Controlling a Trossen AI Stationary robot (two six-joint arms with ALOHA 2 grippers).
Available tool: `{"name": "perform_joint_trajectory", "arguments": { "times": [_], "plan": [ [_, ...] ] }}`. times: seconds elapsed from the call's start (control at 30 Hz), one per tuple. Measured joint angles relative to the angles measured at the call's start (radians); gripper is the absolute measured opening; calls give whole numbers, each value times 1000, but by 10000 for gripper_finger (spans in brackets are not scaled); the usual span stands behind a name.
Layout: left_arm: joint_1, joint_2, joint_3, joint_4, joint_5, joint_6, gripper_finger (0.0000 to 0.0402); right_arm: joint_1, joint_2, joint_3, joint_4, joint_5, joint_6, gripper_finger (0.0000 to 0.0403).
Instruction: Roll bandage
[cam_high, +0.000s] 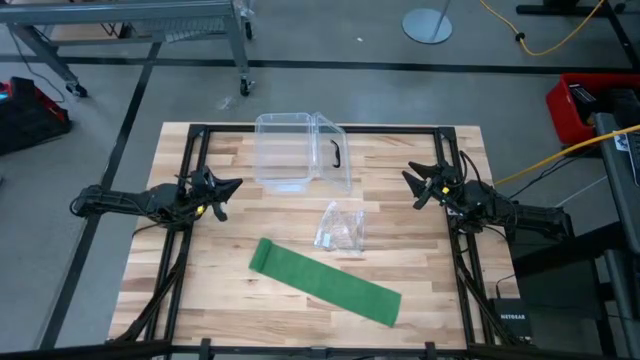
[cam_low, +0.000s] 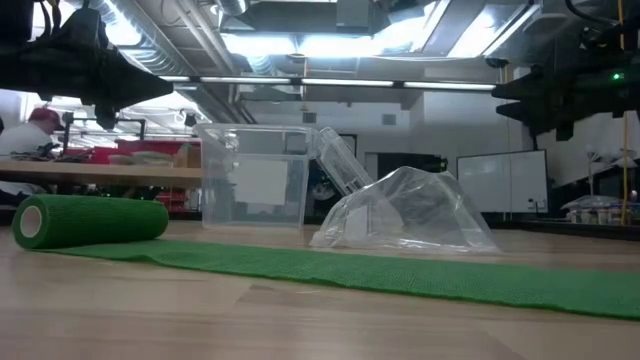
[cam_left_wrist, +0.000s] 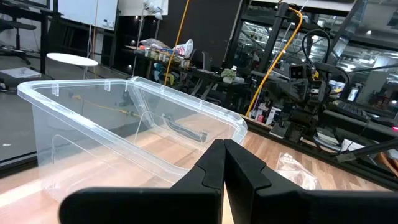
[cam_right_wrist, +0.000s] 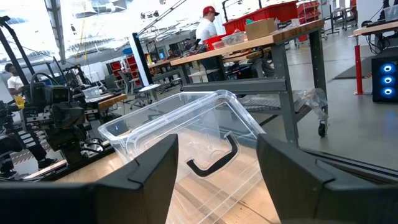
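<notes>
The green bandage (cam_high: 325, 282) lies flat on the table's near middle as a long strip. Its left end is rolled into a short cylinder (cam_low: 90, 221) that rests on its side on the wood. My left gripper (cam_high: 234, 186) is shut and empty. It hovers above the table at the left, well to the far side of the roll. In the left wrist view its fingers (cam_left_wrist: 224, 148) meet. My right gripper (cam_high: 411, 187) is open and empty. It hovers at the right, with its fingers (cam_right_wrist: 155, 163) wide apart.
A clear plastic box (cam_high: 283, 152) stands at the far middle, its lid with a black handle (cam_high: 336, 153) leaning open. A crinkly clear wrapper (cam_high: 340, 228) lies between the box and the bandage. Bare wood lies near both table sides.
</notes>
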Motion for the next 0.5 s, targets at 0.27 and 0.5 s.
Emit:
{"name": "perform_joint_trajectory", "arguments": {
  "times": [0.27, 0.5],
  "plan": [
    [1, 0, 0, 0, -2, 0, 0, 0, 0, 0, 1, 0, 0, 223],
    [2, 0, 0, 1, -3, -143, 0, 0, 0, 0, 11, 0, 0, 223]
  ]
}}
